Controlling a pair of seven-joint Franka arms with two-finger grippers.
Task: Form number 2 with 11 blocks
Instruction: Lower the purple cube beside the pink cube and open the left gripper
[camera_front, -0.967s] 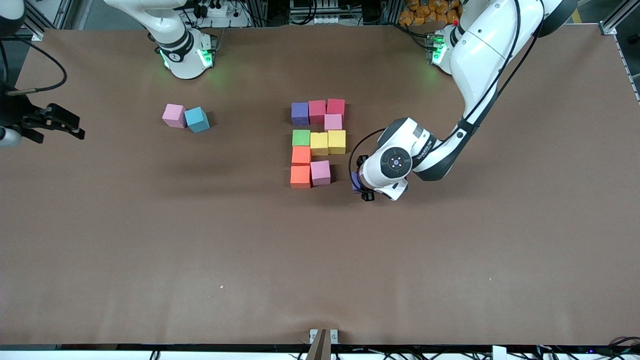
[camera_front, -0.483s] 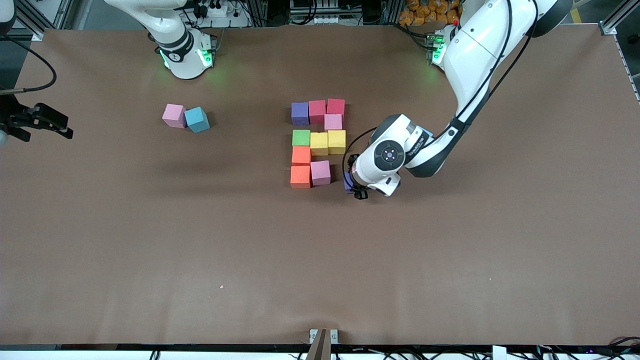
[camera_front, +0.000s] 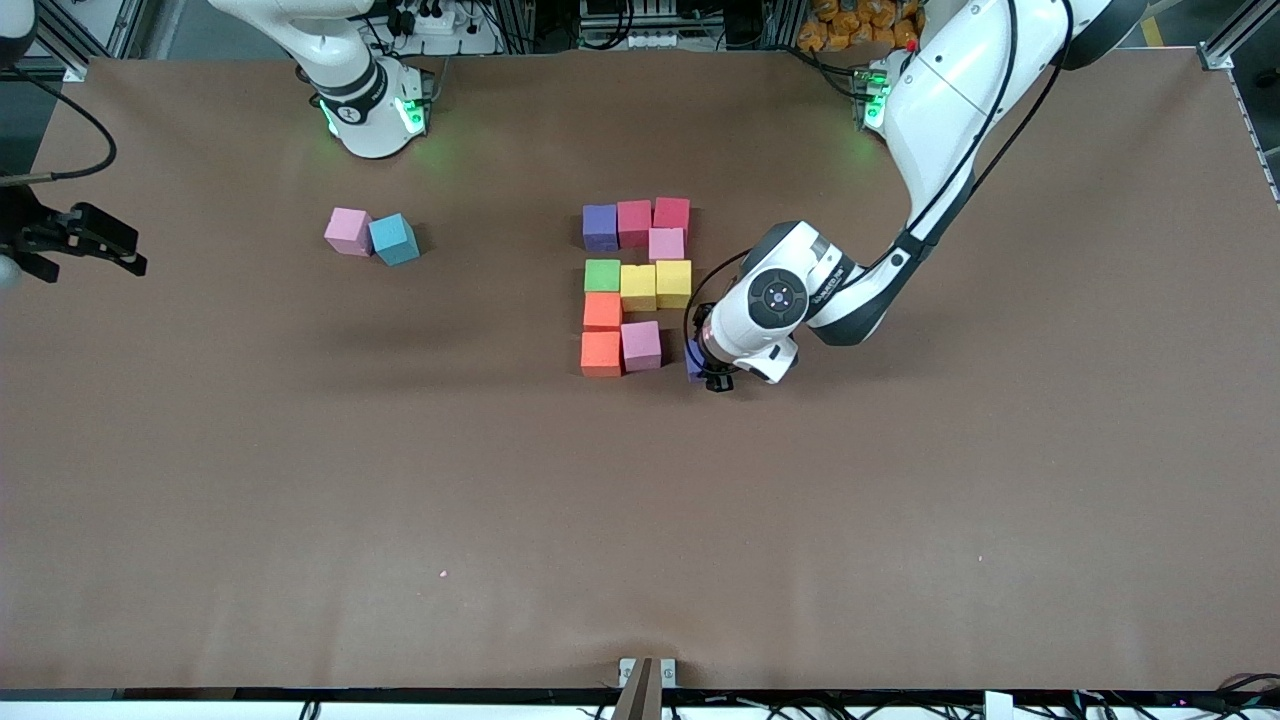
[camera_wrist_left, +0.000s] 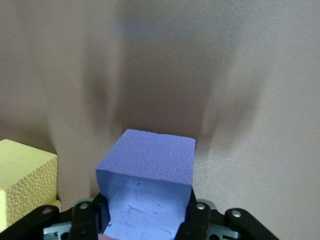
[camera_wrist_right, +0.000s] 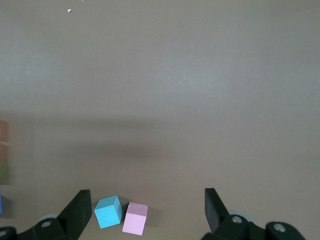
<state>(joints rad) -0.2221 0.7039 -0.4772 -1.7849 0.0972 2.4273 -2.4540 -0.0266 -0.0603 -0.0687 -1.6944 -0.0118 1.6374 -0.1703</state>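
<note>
Beside the unfinished blocky number 2 (camera_front: 636, 285), the left tool (camera_front: 700, 362), clamping a matte purple foam cube (camera_wrist_left: 147, 175), has edged toward its last gap at the digit's five o'clock corner; the right tool (camera_wrist_right: 145, 210) waits wide.

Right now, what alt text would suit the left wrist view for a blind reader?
The left gripper is shut on a purple cube just above the brown table. A yellow cube's corner shows beside it.
</note>
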